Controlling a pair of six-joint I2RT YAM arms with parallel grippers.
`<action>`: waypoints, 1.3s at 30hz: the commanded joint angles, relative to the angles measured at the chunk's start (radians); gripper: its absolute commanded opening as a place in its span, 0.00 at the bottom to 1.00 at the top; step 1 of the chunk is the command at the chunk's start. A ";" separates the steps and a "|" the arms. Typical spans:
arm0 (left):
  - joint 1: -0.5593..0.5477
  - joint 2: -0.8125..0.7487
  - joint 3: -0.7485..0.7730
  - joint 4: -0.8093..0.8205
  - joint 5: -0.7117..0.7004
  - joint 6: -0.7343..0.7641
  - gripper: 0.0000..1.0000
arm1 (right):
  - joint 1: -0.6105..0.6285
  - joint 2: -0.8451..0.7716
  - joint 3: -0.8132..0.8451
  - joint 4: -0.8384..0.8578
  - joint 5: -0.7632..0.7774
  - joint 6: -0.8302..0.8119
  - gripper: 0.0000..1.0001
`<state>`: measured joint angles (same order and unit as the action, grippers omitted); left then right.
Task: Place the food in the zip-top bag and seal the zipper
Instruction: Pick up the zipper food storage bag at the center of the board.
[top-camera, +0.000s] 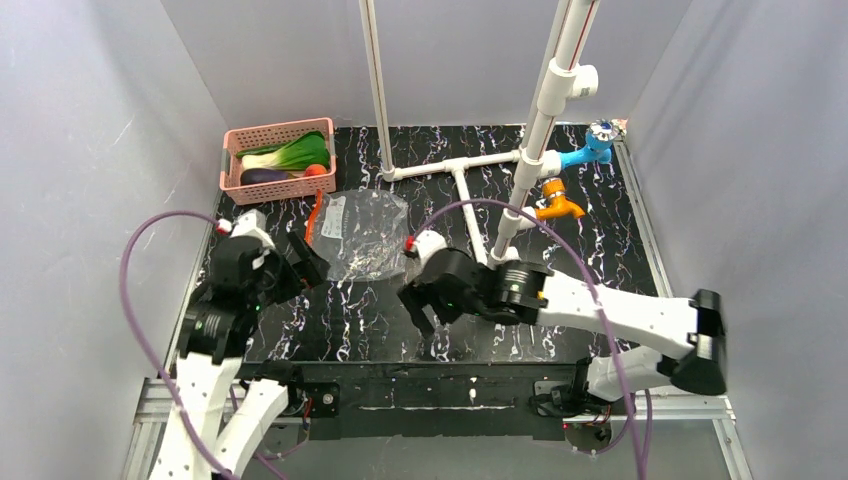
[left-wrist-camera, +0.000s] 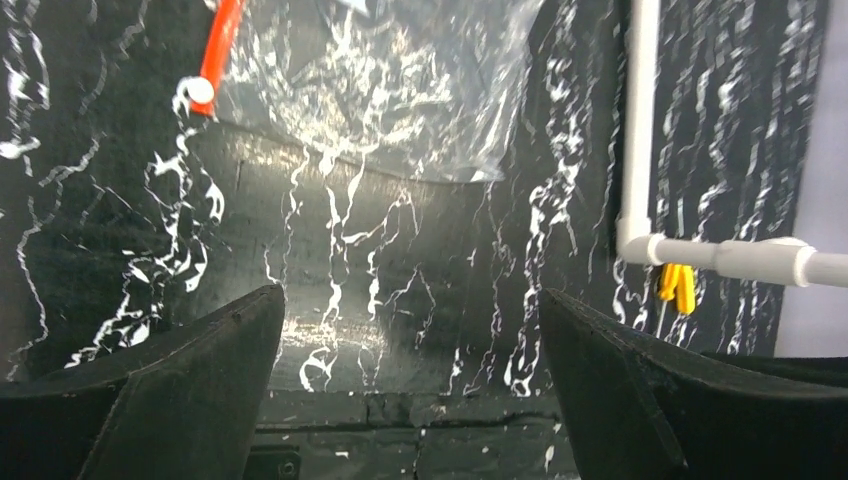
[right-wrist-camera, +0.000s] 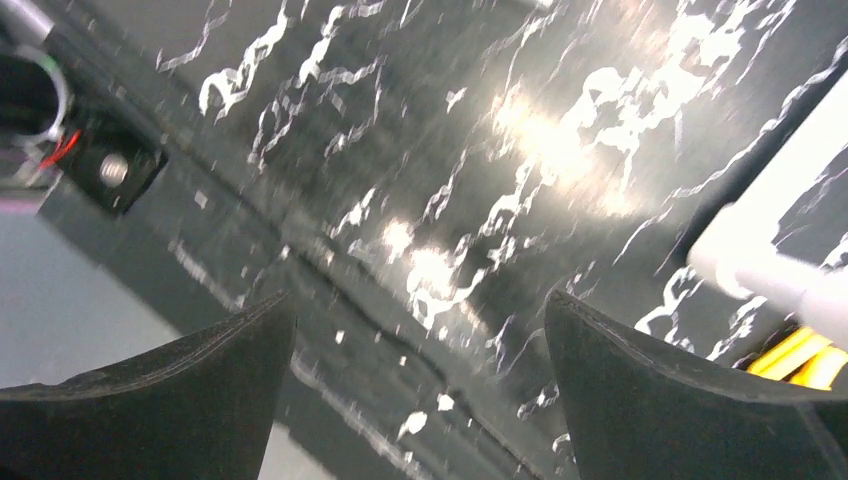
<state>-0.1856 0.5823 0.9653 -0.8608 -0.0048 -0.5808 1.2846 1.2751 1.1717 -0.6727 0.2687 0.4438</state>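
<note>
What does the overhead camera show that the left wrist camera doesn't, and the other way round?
Overhead only: the pink basket of toy vegetables, the left arm and right arm, and the blue tap.
Left wrist only: its own jaws, wide apart with nothing between them, and a close look at the white slider on the red zipper.
Both: the clear bag with that zipper, the white pipe and the black marbled table.
</note>
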 joint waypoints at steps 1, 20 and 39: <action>0.003 0.141 -0.017 0.045 0.069 0.013 1.00 | 0.005 0.162 0.174 0.025 0.215 -0.086 1.00; 0.333 1.144 0.340 0.326 0.235 0.227 0.98 | -0.018 0.320 0.320 -0.052 0.069 -0.112 1.00; 0.321 1.280 0.345 0.416 0.382 0.342 0.65 | -0.061 0.258 0.295 -0.063 -0.077 -0.098 1.00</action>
<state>0.1425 1.8717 1.2781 -0.4236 0.3527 -0.2684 1.2304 1.5787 1.4582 -0.7326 0.2226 0.3355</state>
